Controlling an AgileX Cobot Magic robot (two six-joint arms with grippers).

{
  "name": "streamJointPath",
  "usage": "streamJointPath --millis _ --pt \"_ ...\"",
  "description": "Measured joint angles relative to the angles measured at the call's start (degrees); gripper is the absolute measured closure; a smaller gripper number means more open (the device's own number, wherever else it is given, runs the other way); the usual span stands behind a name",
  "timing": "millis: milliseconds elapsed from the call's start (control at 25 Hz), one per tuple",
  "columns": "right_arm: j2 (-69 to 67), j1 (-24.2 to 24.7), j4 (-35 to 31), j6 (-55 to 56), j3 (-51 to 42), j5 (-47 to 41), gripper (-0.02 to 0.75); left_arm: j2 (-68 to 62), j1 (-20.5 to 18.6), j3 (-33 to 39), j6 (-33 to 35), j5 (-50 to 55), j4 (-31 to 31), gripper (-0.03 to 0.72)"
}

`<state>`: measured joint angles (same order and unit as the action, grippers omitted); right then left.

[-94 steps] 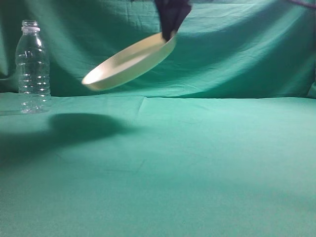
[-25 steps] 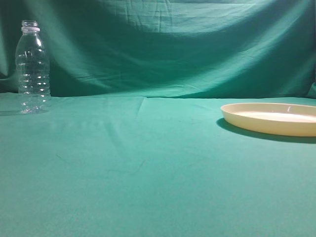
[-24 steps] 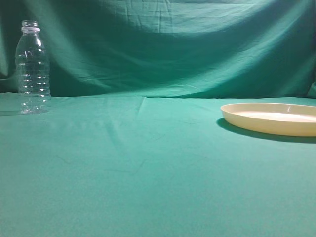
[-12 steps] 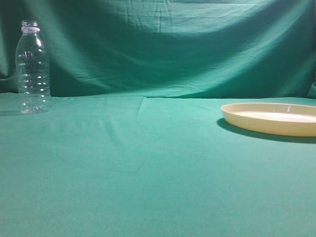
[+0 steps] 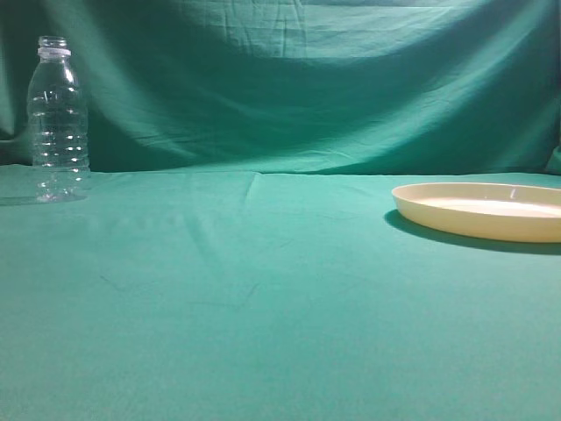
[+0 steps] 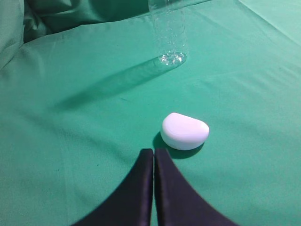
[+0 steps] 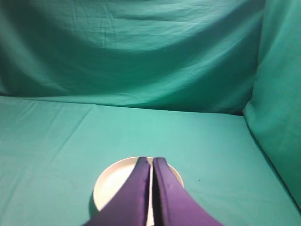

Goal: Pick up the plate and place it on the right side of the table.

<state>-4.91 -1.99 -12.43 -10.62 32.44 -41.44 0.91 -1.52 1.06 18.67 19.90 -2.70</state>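
Observation:
The cream plate [image 5: 487, 210] lies flat on the teal-green table [image 5: 263, 307] at the right edge of the exterior view. It also shows in the right wrist view [image 7: 115, 188], far below my right gripper [image 7: 152, 160], which is shut, empty and well above it. My left gripper [image 6: 154, 151] is shut and empty above the cloth. Neither gripper shows in the exterior view.
A clear plastic bottle [image 5: 58, 120] stands at the back left; its base shows in the left wrist view [image 6: 169, 33]. A small white rounded object [image 6: 185, 131] lies on the cloth just ahead of my left gripper. Green cloth backdrop [image 5: 289, 79] rises behind the table.
About four seconds ago a gripper held the plate tilted in the air above the middle. Since one second ago the plate lies on the right and nothing moves.

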Motion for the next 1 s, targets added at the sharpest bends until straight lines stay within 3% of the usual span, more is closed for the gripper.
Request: streamJointPath --millis 520,1000 --pt "5.59 2.27 -0.45 -0.87 -32.98 23.03 0.738 0.0 0.0 0.0 0.0 0.0 0.0 0.688" --pt "5.59 2.27 0.78 -0.91 -34.0 19.12 0.738 0.0 0.0 0.0 0.0 0.0 0.0 0.688"
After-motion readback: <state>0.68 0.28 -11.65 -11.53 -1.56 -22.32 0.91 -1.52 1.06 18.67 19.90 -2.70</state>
